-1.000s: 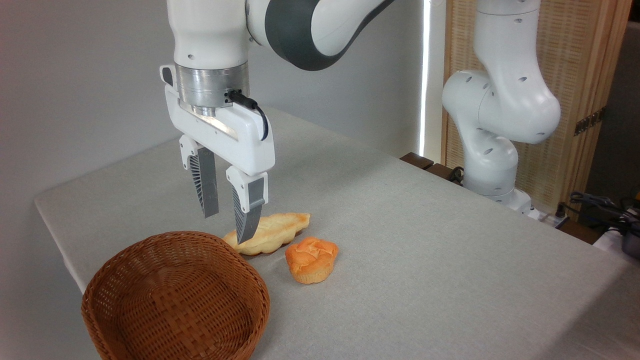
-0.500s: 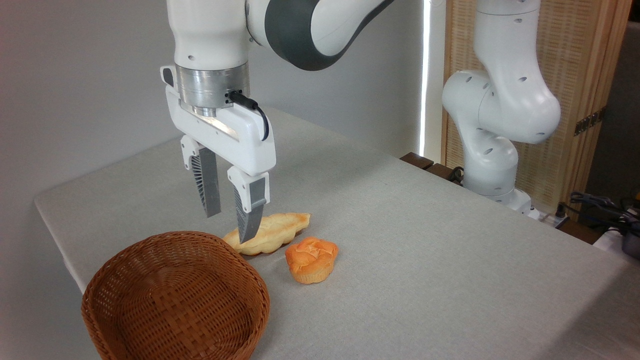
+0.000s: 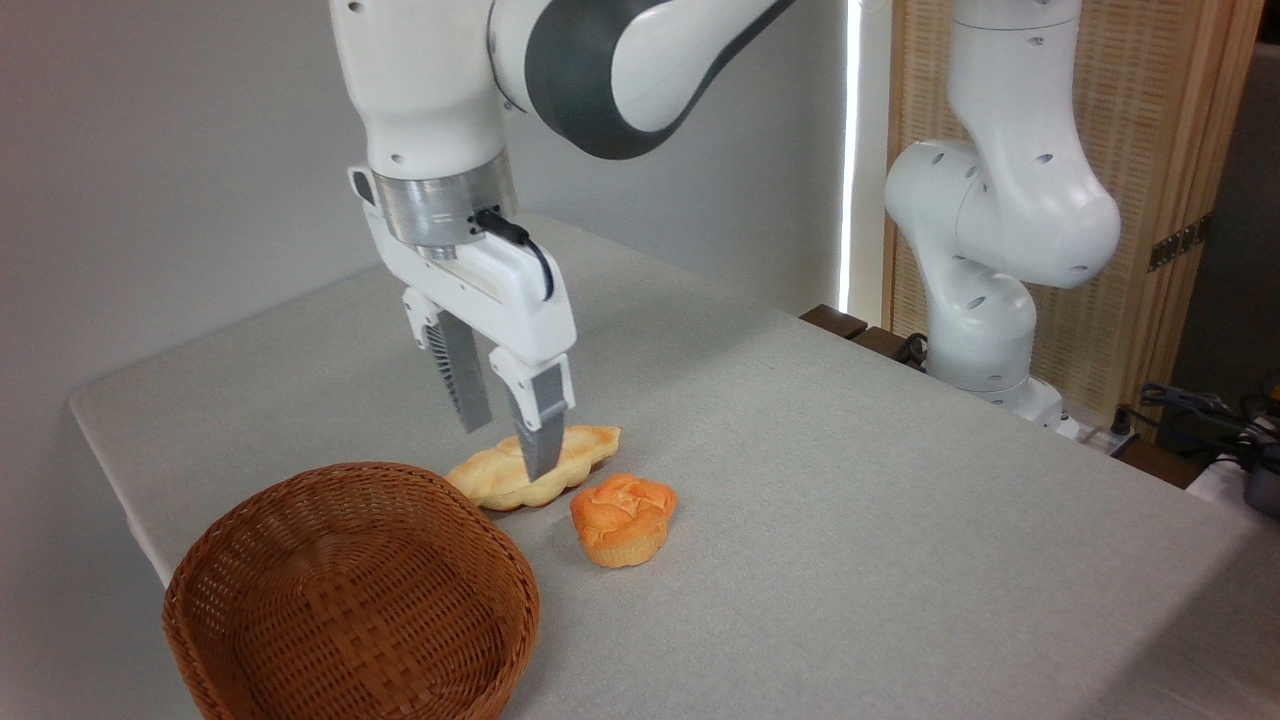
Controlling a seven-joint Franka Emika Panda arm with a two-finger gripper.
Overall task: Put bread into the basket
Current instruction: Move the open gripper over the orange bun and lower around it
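The gripper point(image 3: 508, 448) points downward, tilted slightly, its jaws fully open and holding nothing. The near fingertip overlaps the braided loaf point(image 3: 535, 466); contact cannot be confirmed. The arm point(image 3: 600, 70) rises out of the picture's top edge. The bread point(image 3: 623, 519) lies on the table point(image 3: 850, 470), right of the basket point(image 3: 350, 590), whose lower rim is cut off.

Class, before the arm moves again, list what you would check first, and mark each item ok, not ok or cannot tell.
1. Pincer open and empty: ok.
2. Pincer over the bun: not ok; it hangs by the loaf.
3. Bun free on the table, apart from the loaf: ok.
4. Basket empty: ok.
5. Fingertip clear of the loaf: cannot tell.
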